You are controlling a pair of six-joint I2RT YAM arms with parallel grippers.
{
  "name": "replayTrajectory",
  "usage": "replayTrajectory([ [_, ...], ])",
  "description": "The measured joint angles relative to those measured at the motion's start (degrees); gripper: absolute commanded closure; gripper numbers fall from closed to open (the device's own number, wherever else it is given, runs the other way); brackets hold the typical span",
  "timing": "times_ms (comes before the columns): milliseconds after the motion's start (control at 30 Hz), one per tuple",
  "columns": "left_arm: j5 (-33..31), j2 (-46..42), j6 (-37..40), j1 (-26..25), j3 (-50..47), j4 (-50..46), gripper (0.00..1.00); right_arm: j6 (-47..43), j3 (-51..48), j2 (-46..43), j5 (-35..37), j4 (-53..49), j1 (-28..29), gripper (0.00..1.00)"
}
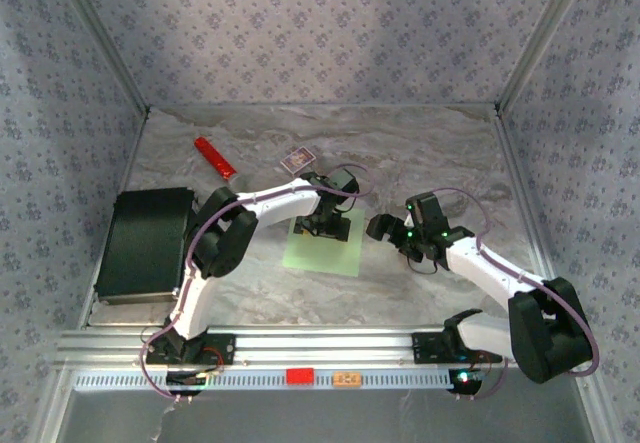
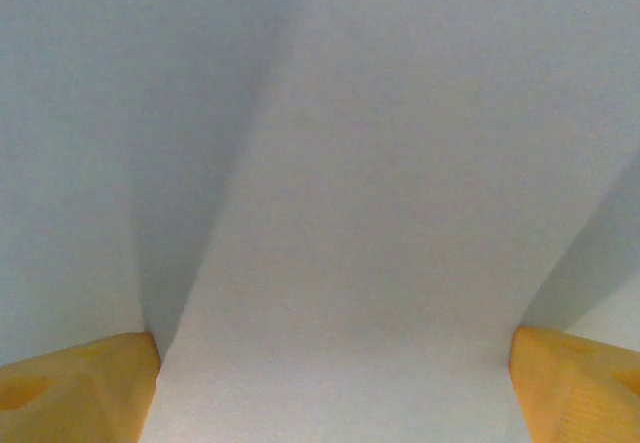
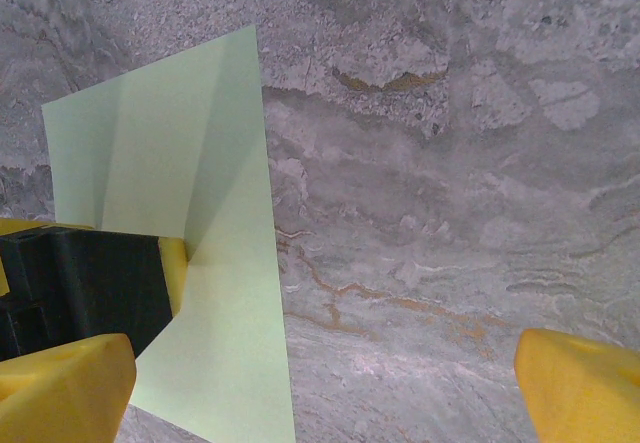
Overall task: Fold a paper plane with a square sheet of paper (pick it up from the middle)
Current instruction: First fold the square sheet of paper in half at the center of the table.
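The square sheet of paper [image 1: 322, 251] is pale green and lies flat on the marble table at the centre. My left gripper [image 1: 331, 225] is down on the sheet's far half, open. In the left wrist view the paper [image 2: 350, 213] spans the whole gap between the yellow fingertips [image 2: 80, 388], and the left gripper [image 2: 335, 403] holds nothing. My right gripper [image 1: 385, 229] hovers open just right of the sheet. In the right wrist view, the right gripper [image 3: 320, 393] is over bare marble, with the paper [image 3: 190, 193] at its left, under the left gripper's black and yellow finger.
A red cylinder [image 1: 214, 157] and a small purple-and-white card box [image 1: 298, 159] lie at the back left. A black case [image 1: 145, 243] sits against the left wall. Patterned walls close the table on three sides, and a metal rail [image 1: 330, 348] runs along the front.
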Motion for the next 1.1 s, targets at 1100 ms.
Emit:
replayTrajectory([
  [1100,-0.98,-2.03,-0.28,-0.20,-3.26,3.26,0.33,0.00,0.00,-0.07,0.02,-0.02,0.00,0.01],
])
